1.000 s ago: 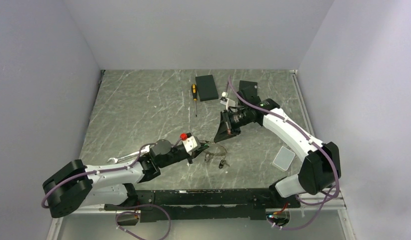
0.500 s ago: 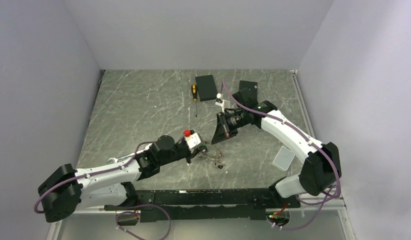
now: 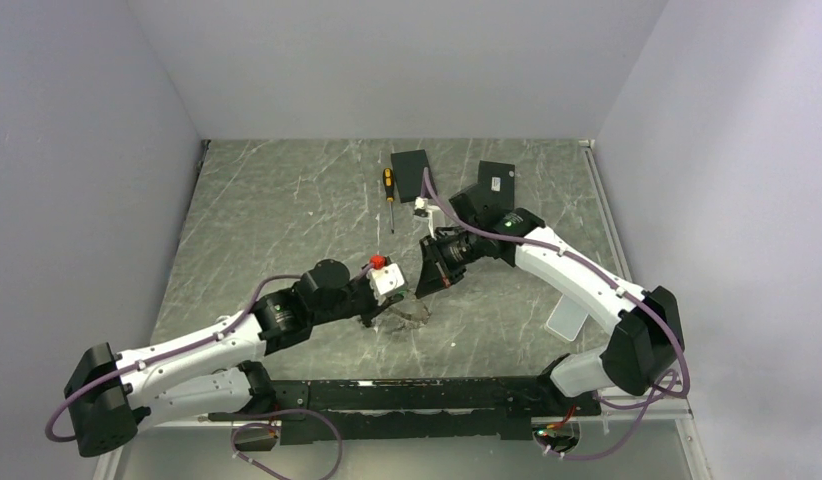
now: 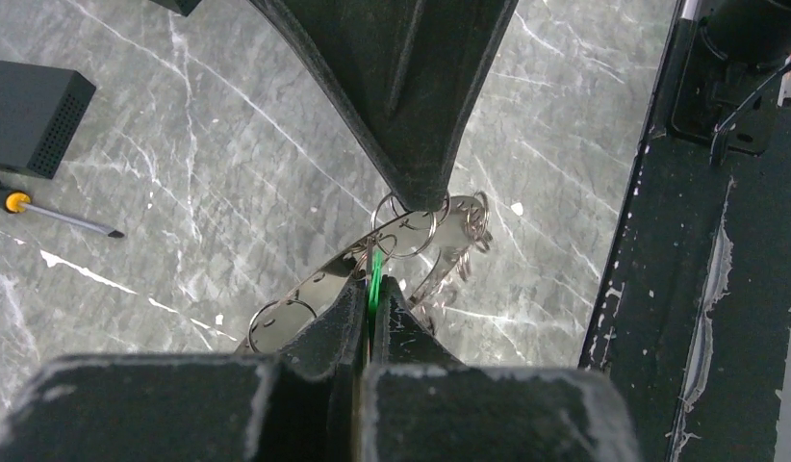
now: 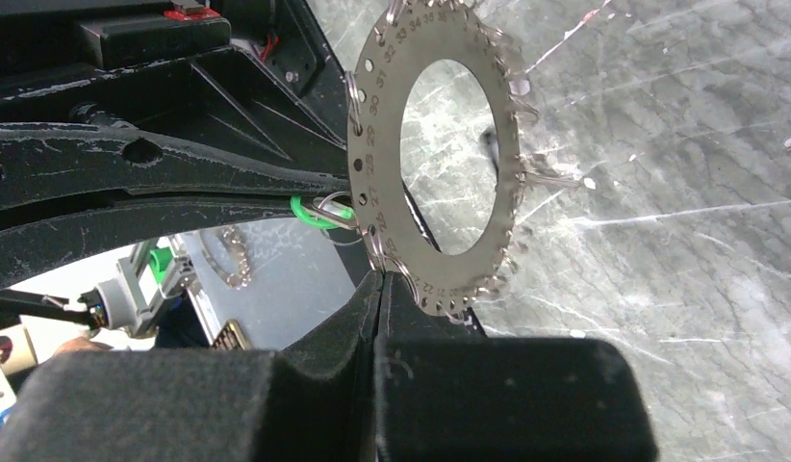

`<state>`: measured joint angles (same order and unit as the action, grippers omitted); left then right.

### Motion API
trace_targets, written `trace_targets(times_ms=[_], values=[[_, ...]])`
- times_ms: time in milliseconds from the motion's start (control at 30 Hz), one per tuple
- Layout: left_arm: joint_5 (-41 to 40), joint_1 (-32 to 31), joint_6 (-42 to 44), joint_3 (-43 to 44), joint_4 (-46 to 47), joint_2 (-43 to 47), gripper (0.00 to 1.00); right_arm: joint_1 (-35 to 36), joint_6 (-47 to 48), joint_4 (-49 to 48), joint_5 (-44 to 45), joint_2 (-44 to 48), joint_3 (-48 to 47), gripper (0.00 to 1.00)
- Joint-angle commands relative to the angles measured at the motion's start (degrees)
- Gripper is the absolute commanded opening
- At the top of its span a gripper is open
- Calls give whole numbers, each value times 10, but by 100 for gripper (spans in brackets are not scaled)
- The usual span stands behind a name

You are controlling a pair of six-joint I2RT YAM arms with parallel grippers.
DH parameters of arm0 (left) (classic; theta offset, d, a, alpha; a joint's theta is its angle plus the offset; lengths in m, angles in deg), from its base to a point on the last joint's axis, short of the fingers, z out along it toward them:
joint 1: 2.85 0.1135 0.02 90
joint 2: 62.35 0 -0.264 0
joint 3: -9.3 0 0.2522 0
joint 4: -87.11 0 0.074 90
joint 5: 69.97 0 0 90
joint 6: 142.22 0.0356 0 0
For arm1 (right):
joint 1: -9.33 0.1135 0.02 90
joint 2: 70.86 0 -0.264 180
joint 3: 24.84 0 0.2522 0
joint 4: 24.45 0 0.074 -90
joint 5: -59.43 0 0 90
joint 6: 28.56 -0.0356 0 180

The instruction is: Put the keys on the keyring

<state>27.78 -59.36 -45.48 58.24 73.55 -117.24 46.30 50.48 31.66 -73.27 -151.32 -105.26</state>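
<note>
The keyring (image 5: 377, 154) is a flat metal disc with a big hole, numbered holes and several small split rings round its rim. It hangs above the table between both grippers. My right gripper (image 5: 382, 274) is shut on its lower rim and shows from above in the left wrist view (image 4: 418, 197). My left gripper (image 4: 374, 284) is shut on a small green loop (image 4: 376, 268) with a split ring at the disc's rim (image 4: 315, 284). In the top view the ring (image 3: 409, 315) sits between the left gripper (image 3: 384, 312) and the right gripper (image 3: 423, 290). No loose keys show clearly.
Two flat black boxes (image 3: 414, 175) (image 3: 497, 180) and a yellow-handled screwdriver (image 3: 389, 186) lie at the back. A clear plastic tub (image 3: 567, 318) lies at the right front. The black base rail (image 4: 719, 241) runs along the near edge.
The left arm has moved only a little and still holds the ring above the table. The right gripper has shifted and turned a little. The dark keys seen beside the ring earlier no longer show.
</note>
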Motion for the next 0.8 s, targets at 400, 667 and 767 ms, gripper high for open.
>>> trace_targets(times_ms=[400, 667, 767], values=[[53, 2, 7, 51, -35, 2, 4, 5, -19, -51, 62, 56, -10, 0], [79, 2, 4, 62, -58, 3, 51, 6, -4, -56, 94, 85, -28, 0], [83, 2, 2, 62, -67, 21, 56, 6, 8, -61, 117, 99, -32, 0]])
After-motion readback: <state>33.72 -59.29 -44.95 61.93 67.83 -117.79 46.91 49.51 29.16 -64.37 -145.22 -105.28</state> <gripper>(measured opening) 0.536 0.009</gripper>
